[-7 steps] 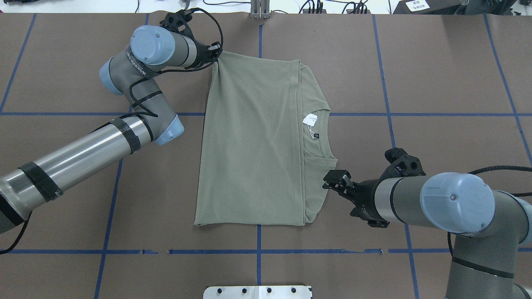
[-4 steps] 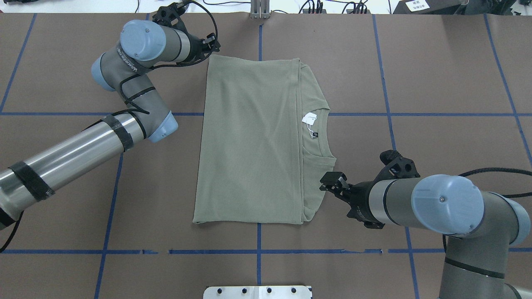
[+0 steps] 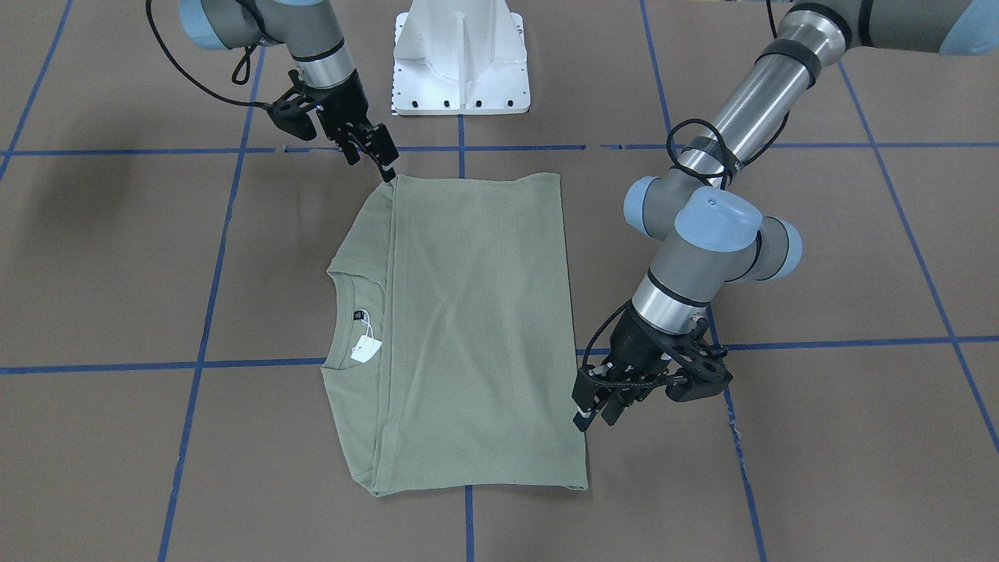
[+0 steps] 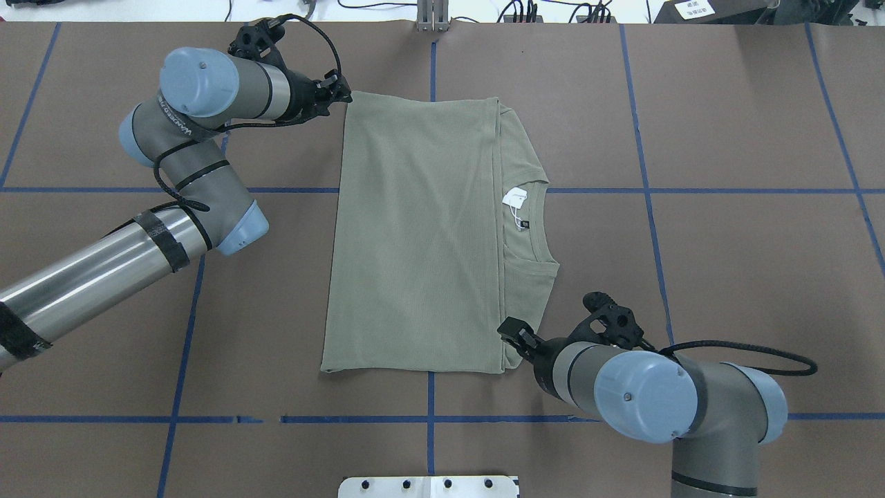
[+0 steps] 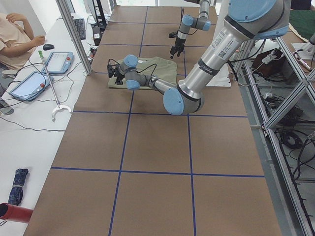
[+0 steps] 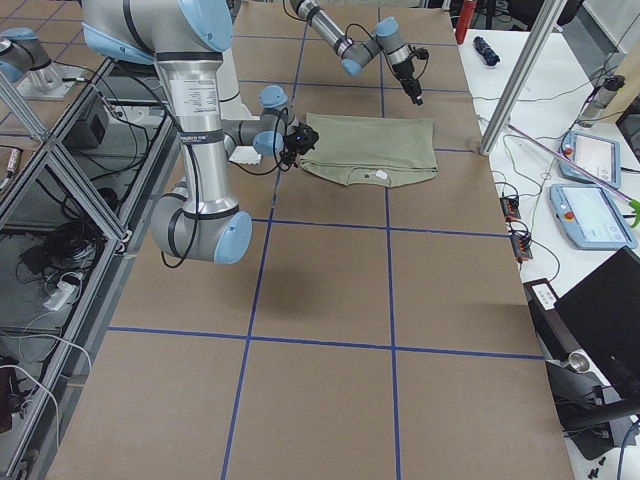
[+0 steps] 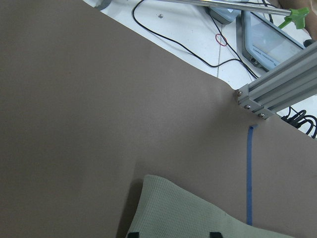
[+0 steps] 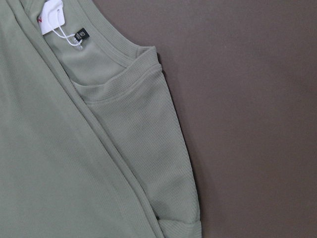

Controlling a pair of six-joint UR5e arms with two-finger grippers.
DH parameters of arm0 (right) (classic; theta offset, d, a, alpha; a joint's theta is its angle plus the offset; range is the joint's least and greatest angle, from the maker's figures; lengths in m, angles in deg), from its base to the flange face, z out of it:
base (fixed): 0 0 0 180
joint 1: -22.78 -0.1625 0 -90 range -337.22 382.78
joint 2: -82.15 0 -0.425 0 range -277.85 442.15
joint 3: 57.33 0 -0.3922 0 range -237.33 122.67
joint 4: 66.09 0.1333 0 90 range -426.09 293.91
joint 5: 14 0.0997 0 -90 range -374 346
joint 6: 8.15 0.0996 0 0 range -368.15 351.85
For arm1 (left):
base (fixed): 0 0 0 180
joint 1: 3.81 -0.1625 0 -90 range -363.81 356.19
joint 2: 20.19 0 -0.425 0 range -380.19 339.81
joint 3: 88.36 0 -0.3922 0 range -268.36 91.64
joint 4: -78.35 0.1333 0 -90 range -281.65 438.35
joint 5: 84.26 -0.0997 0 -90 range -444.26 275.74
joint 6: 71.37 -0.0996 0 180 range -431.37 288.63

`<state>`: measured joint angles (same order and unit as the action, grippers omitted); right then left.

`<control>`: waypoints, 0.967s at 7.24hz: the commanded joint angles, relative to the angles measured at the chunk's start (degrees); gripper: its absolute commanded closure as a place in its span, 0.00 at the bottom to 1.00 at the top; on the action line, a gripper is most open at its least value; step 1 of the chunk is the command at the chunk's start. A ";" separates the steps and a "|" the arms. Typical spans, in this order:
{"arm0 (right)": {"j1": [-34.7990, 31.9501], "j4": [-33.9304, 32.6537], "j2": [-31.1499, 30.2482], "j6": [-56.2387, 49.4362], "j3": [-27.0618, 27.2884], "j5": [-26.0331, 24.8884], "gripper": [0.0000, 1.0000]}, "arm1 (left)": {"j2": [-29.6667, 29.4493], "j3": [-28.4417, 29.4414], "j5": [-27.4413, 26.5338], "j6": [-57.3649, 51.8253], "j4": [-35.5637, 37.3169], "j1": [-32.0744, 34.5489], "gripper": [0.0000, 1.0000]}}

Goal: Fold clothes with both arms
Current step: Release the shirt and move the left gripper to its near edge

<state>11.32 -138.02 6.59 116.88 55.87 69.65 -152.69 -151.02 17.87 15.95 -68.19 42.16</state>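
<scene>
The pale sage-green shirt (image 4: 415, 235) lies folded flat on the brown table, collar and white hang tag (image 4: 515, 198) toward the right. It also shows in the front view (image 3: 468, 328). My left gripper (image 4: 340, 92) is open and empty, just off the shirt's far left corner. In the left wrist view (image 7: 172, 235) the two fingertips stand apart with that corner (image 7: 198, 218) between them. My right gripper (image 4: 513, 335) hovers at the shirt's near right corner and looks open and empty. The right wrist view shows the folded shoulder (image 8: 148, 148) and no fingers.
The white pedestal base (image 3: 460, 62) stands at the robot's edge of the table. An aluminium post (image 7: 277, 89) stands at the far edge. Blue tape lines (image 4: 650, 207) grid the table. An operator (image 5: 19, 34) and tablets are on the side bench.
My left gripper let go of the shirt's far left corner, which dropped flat, and drew back to the left. My right arm swung in toward the shirt's near right corner.
</scene>
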 commanded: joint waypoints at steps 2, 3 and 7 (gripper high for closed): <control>1.27 -3.37 5.41 3.28 -4.04 -2.08 0.00 | 0.14 -0.36 0.70 -0.30 -0.15 0.00 0.43; 1.18 -3.48 5.50 3.29 -4.05 -2.08 0.01 | 1.44 -1.67 2.09 -0.39 -0.06 0.00 0.43; -0.05 -3.57 5.42 3.20 -5.54 -1.99 0.02 | 3.48 -4.23 2.63 -0.39 -0.15 0.00 0.43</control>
<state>11.44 -141.57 11.94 120.09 50.79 67.58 -149.33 -155.02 20.44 15.56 -68.27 42.11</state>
